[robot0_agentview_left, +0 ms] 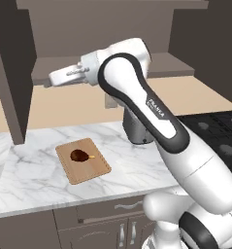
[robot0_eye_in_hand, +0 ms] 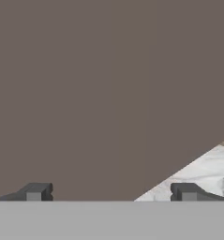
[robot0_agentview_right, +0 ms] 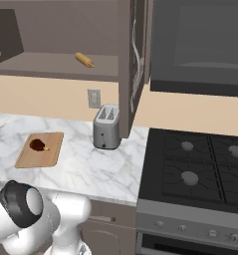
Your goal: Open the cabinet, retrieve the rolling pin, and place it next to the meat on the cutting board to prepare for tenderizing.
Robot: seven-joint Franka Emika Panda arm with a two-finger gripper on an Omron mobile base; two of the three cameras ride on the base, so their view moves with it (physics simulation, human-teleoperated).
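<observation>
The white hand (robot0_eye_in_hand: 111, 192) gapes wide and empty, facing a dark grey-brown cabinet (robot0_eye_in_hand: 94, 93) panel; its tips are hidden in the left base view.

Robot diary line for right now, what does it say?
cabinet: open | rolling pin: on shelf | gripper: open, empty | meat: on cutting board

Kitchen: stove (robot0_agentview_right: 200, 164), toaster (robot0_agentview_right: 106, 127), marble counter (robot0_agentview_right: 90, 164).

Wooden cutting board (robot0_agentview_left: 83, 168) – veined marble counter (robot0_agentview_left: 35, 170) – matt cabinet (robot0_agentview_right: 125, 64).
</observation>
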